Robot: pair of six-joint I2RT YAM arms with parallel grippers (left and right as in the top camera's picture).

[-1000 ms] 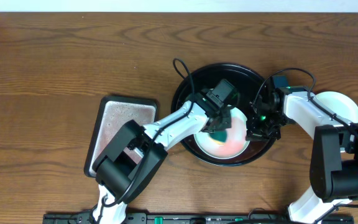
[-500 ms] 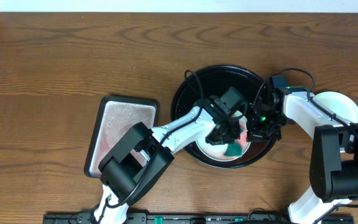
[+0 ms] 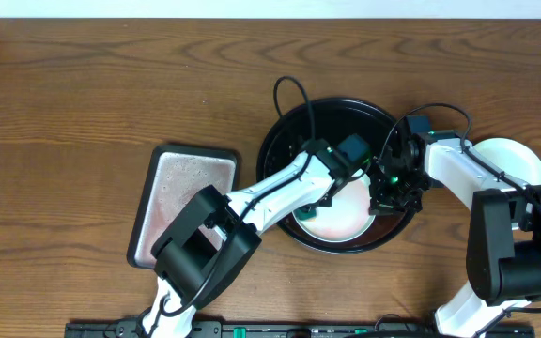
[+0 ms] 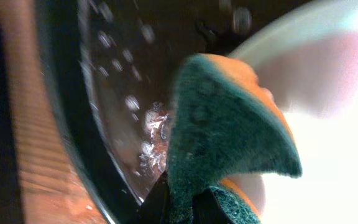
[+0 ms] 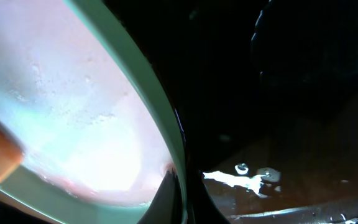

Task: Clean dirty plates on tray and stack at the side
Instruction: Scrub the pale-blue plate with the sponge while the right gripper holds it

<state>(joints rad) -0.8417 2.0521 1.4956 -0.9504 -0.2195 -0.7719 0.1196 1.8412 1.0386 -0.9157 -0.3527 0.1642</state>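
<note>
— Green-backed sponge (image 4: 229,124) is shown at the edge of the plate (image 3: 346,214). What has been changed?
— A stroke has been finished. Half a second earlier the sponge was pressed near the plate's lower right, close to the right gripper (image 3: 388,192). It has now been swept back to the left and overhangs the rim.
— How is the sponge held?
— It is pinched between the fingers of the left gripper (image 3: 330,188) and is seen folded to a point in the left wrist view.
— And where is the plate kept?
— Inside the black tray (image 3: 285,141). Its right rim appears to be nipped by the right gripper's closed fingers, so it is steadied against the scrubbing.
— What is meant for the task?
— Scrubbing is judged to be under way, not done. A pink film is spread across the plate's face, so the sauce is thought to be loosened rather than removed. More passes will probably be needed before the plate can be lifted out and stacked.
— What is held in the containers?
— The black tray is occupied by this plate and by scattered droplets. Whether another plate lies beneath cannot be told. The silver tray (image 3: 186,202) at the left is speckled as if wet, and nothing is set on it. A white plate (image 3: 524,160) is laid on the wood at the right, partly hidden by the right arm, with nothing seen on it. It is taken to be the start of the stack.
</note>
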